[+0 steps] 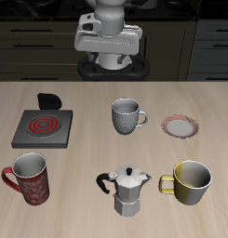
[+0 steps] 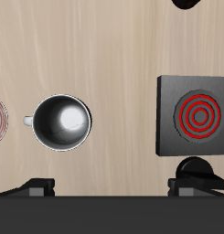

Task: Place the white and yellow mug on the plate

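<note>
Tool hangs high at the back of the table, jaws spread, holding nothing. White and yellow mug sits upright near the table's front edge, well apart from the tool and out of its wrist view, handle pointing toward the moka pot. Plate lies farther back, beside the grey patterned mug, so the reach goes forward past it

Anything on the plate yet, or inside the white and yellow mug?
The plate is bare. The white and yellow mug shows only white inner wall; its bottom is hidden by the rim nearest the camera.
</note>
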{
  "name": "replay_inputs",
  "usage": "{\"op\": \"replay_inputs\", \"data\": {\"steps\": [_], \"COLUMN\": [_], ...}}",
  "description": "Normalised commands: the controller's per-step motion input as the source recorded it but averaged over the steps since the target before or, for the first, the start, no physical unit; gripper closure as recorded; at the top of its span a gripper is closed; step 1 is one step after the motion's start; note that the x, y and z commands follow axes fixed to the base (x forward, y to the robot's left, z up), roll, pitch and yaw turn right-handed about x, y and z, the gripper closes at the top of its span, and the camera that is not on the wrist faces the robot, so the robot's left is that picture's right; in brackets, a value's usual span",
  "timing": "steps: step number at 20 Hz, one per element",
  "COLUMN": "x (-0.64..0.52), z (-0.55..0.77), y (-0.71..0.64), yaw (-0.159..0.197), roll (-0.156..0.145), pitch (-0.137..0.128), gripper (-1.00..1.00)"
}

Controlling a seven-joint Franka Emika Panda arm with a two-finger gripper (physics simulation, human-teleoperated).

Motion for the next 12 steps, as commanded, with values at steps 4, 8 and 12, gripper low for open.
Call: {"op": "replay_inputs", "data": {"steps": [4, 8, 12], "x": [0.39, 0.29, 0.45], "z": [0.09, 0.11, -0.01], "y": [0.14, 0.10, 0.23], "yaw": [0.025, 0.001, -0.010], "roll": [-0.006, -0.009, -0.006], "pitch": [-0.015, -0.030, 0.024], "gripper": [-1.00, -1.00, -1.00]}}
